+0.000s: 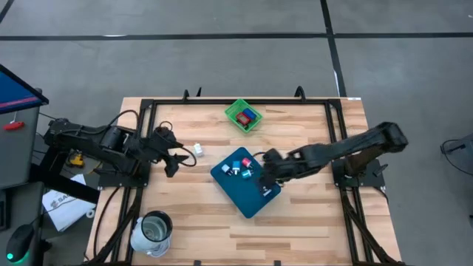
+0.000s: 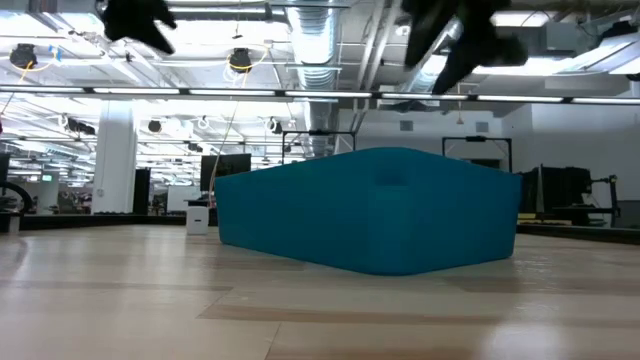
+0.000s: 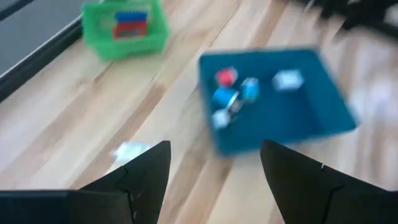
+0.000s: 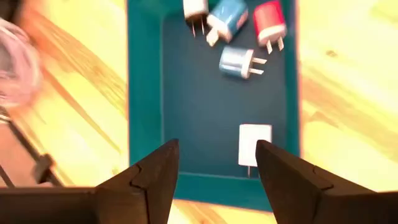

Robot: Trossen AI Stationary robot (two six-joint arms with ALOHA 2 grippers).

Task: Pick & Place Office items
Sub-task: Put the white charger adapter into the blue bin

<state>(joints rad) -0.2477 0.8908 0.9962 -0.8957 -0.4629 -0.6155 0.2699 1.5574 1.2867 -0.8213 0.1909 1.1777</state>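
The office items are small plug-like pieces. Several lie in the teal tray (image 1: 247, 188): a white one (image 4: 254, 144), a pale blue one (image 4: 239, 62), a red one (image 4: 268, 22) and a blue-and-white one (image 4: 227, 18). One white piece (image 1: 198, 150) lies alone on the wood. Red and blue pieces sit in the green basket (image 1: 244, 116). My right gripper (image 4: 216, 146) hovers open above the tray's near end, with the white piece just beyond its fingers. My left gripper (image 1: 176, 157) is open in the air left of the tray, near the lone white piece (image 3: 127, 149).
A metal cup (image 1: 151, 233) stands near the table's near left corner. The black frame rails (image 1: 222, 101) run along the table's edges. Bare wood lies between the tray and the near edge. In the low view the tray's wall (image 2: 370, 210) fills the middle.
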